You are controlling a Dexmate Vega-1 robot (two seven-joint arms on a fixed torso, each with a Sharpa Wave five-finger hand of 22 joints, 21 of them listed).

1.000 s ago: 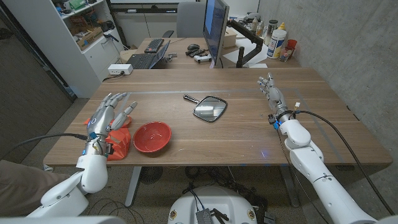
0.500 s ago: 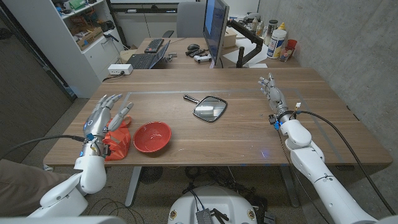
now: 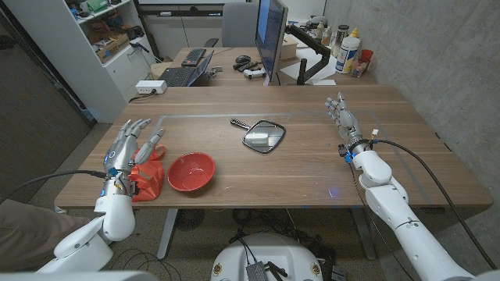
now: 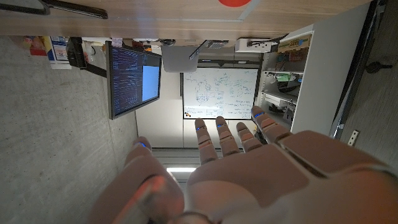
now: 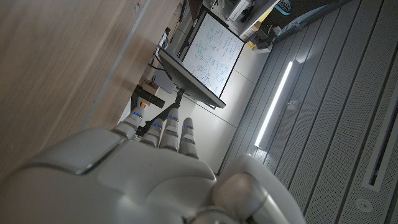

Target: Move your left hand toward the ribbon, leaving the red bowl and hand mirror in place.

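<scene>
A crumpled red ribbon (image 3: 148,178) lies near the table's front left edge. My left hand (image 3: 130,147) hovers over its left side, fingers spread and holding nothing; the same hand (image 4: 249,174) shows with straight fingers in the left wrist view. Right of the ribbon sits the red bowl (image 3: 191,171), whose rim (image 4: 238,2) peeks into the left wrist view. The hand mirror (image 3: 262,135) lies at the table's middle, handle pointing back-left. My right hand (image 3: 343,119) stands over the right side of the table, fingers straight and apart, holding nothing; its back (image 5: 143,168) shows in the right wrist view.
A second desk behind the table carries a monitor (image 3: 270,37), keyboard (image 3: 178,76) and bottles (image 3: 348,51). A power strip (image 3: 150,87) sits at the back left corner. Shelves (image 3: 101,39) stand at the far left. A concrete wall runs along the right.
My left hand has drifted slightly left over the ribbon. The bowl, the mirror and my right hand have not moved.
</scene>
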